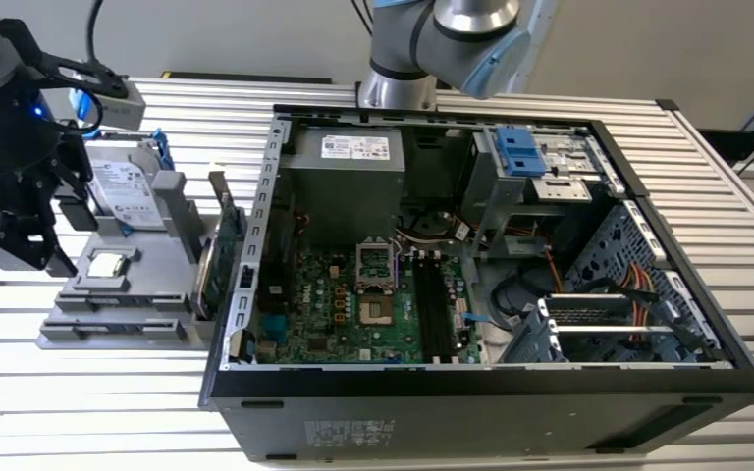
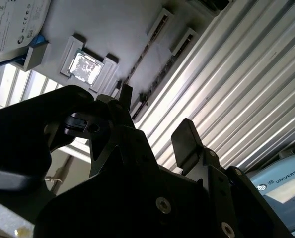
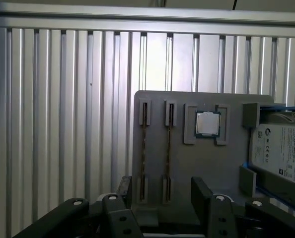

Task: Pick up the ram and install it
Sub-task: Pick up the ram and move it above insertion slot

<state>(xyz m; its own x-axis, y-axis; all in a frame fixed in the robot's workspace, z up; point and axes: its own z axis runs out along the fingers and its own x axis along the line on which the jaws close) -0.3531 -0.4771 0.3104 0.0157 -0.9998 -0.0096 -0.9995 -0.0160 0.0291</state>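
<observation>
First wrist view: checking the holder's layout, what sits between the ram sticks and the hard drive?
In the first wrist view, a square silver chip in the grey holder's recess.

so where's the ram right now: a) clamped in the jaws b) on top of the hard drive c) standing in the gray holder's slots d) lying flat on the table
c: in the first wrist view the two ram sticks stand edge-on in slots of the gray holder beside the cpu, and the gripper has its jaws open and empty.
</observation>
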